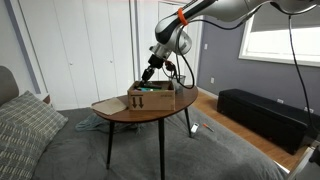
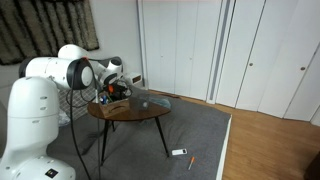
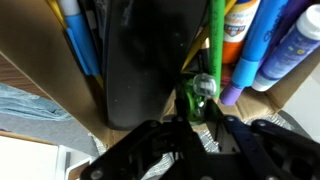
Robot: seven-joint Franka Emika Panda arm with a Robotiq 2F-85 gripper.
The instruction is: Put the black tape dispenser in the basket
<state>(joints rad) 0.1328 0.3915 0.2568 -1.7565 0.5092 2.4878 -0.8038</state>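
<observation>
My gripper [image 3: 196, 118] reaches down into the brown box [image 1: 150, 98] on the round wooden table [image 1: 120, 110]; it also shows in the exterior views [image 1: 148, 72] [image 2: 112, 88]. In the wrist view a large black object, apparently the black tape dispenser [image 3: 140, 60], lies in the box just left of my fingers. The fingertips sit close together on either side of a dark green, see-through object. The wire-mesh basket is on the table beside the box.
Blue, purple and orange markers [image 3: 270, 45] stand packed in the box beside the green pen. The box's cardboard walls [image 3: 50, 85] are close on both sides. A long black bench [image 1: 265, 115] stands by the wall, and small items lie on the carpet [image 2: 180, 153].
</observation>
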